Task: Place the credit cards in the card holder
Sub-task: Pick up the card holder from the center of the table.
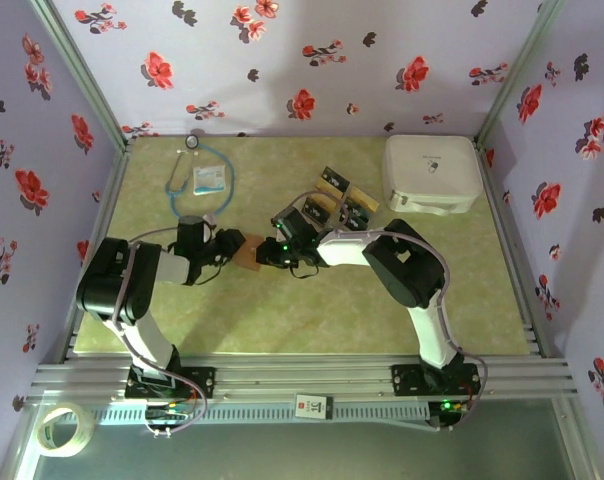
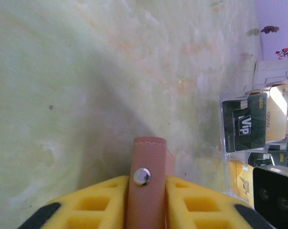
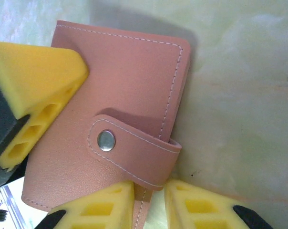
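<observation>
Black arms (image 1: 117, 285) with white links, grey looping cables (image 1: 444, 272), yellow hollow-celled end effector fingers (image 2: 96, 205)

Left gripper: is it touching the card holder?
Touching. In the left wrist view, both fingers of the left gripper press against the card holder at its spine with no gap.

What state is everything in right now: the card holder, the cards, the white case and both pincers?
card holder, folded shut, strap snapped.
credit cards, outside the holder, none inserted.
white case, lid closed.
left pincer, shut on the card holder's spine.
right pincer, nearly closed at the holder's edge, grip unclear.
</observation>
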You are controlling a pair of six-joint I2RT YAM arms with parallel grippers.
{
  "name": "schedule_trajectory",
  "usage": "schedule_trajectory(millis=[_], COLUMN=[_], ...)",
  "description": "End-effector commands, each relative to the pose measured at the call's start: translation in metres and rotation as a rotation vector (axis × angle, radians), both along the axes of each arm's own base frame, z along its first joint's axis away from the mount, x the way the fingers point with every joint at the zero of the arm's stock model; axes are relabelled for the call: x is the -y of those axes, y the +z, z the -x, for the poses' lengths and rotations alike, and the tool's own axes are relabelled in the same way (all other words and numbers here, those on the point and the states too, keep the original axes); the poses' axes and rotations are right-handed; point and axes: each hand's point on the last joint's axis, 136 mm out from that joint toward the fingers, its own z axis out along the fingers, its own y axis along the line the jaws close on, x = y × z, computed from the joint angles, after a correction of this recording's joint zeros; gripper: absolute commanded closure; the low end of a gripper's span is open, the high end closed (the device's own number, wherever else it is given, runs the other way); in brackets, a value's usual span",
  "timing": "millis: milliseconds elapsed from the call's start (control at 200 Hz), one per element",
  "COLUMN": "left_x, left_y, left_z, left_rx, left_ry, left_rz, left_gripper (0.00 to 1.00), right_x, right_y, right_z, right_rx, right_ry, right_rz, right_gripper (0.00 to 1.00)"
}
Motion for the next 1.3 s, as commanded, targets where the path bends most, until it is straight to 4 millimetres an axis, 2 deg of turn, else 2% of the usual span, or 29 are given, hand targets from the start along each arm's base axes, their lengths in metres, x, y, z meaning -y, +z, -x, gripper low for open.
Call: schedule_trajectory(millis=[0,175,320,495,590,790,955,1130,1295], left_x=[0.012,0.013,0.013,0.009,0.007,0.003,0.005,0.009,0.024], left_y=[-0.018,-0.005,0.021,0.054,0.068,0.091,0.106,0.123,0.152], left_z=[0.024,0.024,0.025,0.027,0.030,0.034,0.041,0.040,0.028], left_rx=[-0.095,-0.067,-0.019,0.029,0.050,0.077,0.097,0.133,0.203], left_ry=[-0.058,-0.065,-0.073,-0.072,-0.067,-0.062,-0.046,-0.030,-0.033], left_rz=[0.017,0.028,0.028,0.001,-0.015,-0.050,-0.061,-0.080,-0.074], left_gripper=[0.81,0.89,0.90,0.91,0.92,0.92,0.92,0.93,0.93], right_x=[-0.006,0.000,0.018,0.043,0.055,0.079,0.090,0.107,0.123], right_y=[-0.022,0.006,0.039,0.061,0.070,0.105,0.124,0.134,0.149], right_z=[0.010,0.007,0.008,0.016,0.022,0.028,0.033,0.028,0.013], right_rx=[-0.037,0.004,0.068,0.124,0.138,0.203,0.229,0.286,0.328], right_ry=[0.021,0.022,0.015,0.003,0.001,-0.005,0.003,-0.027,-0.083], right_rz=[0.012,-0.008,0.003,0.054,0.081,0.137,0.162,0.196,0.201], right_gripper=[0.75,0.61,0.52,0.42,0.39,0.34,0.33,0.29,0.25])
